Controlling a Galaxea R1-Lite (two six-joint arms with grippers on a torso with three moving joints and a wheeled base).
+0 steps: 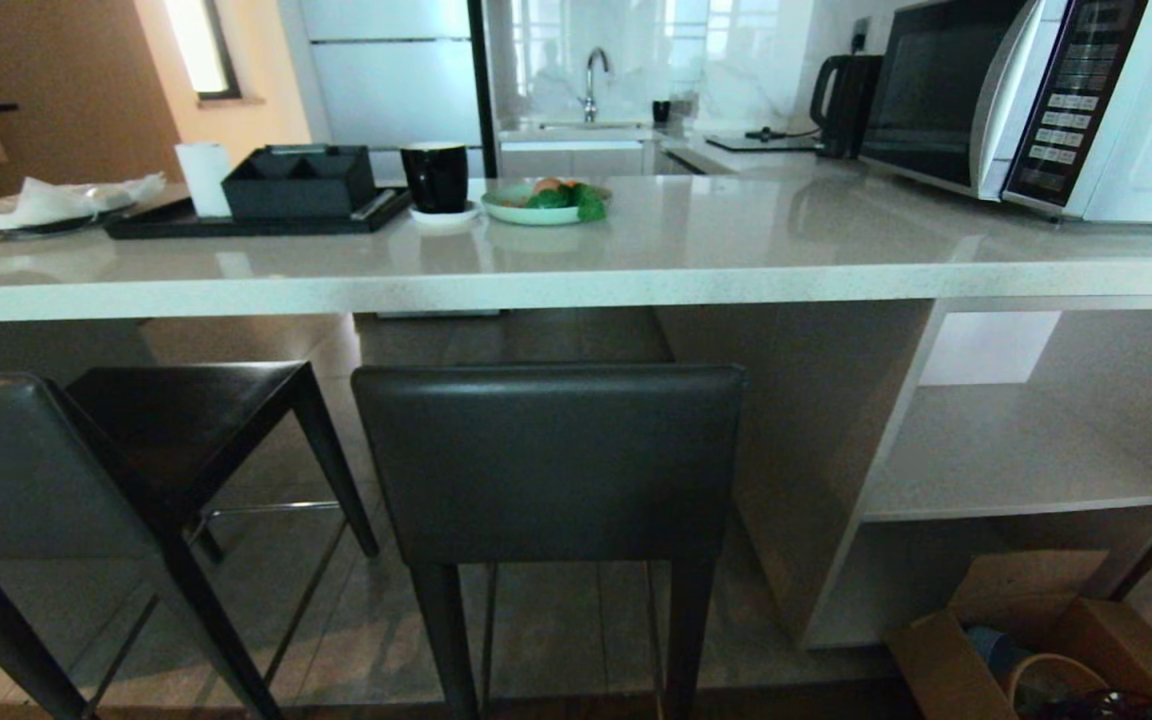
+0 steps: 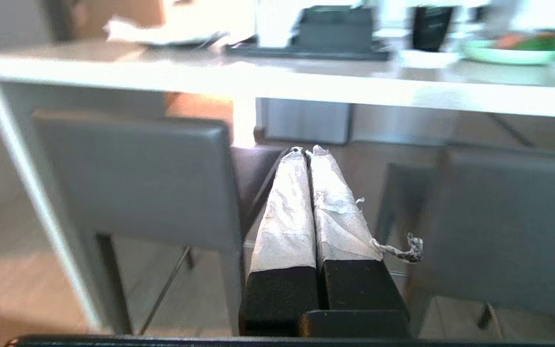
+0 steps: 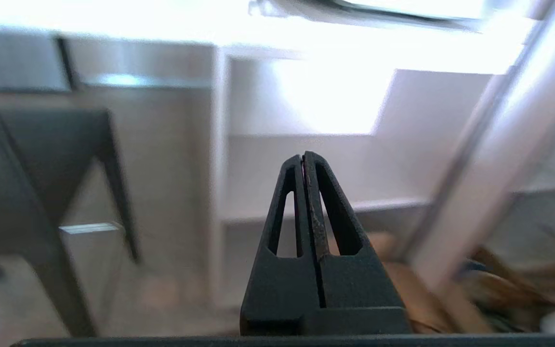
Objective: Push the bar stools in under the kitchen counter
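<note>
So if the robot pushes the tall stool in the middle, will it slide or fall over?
The middle stool would probably slide, since the floor looks smooth and shiny. It might tip if pushed high up, because its legs are long and thin. Its backrest looks padded, so it may give a little.

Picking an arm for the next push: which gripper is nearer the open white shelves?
Right. The right gripper, shut, faces the open white shelves directly. The left gripper, also shut, points between the two bar stools, with no shelves in its view.
</note>
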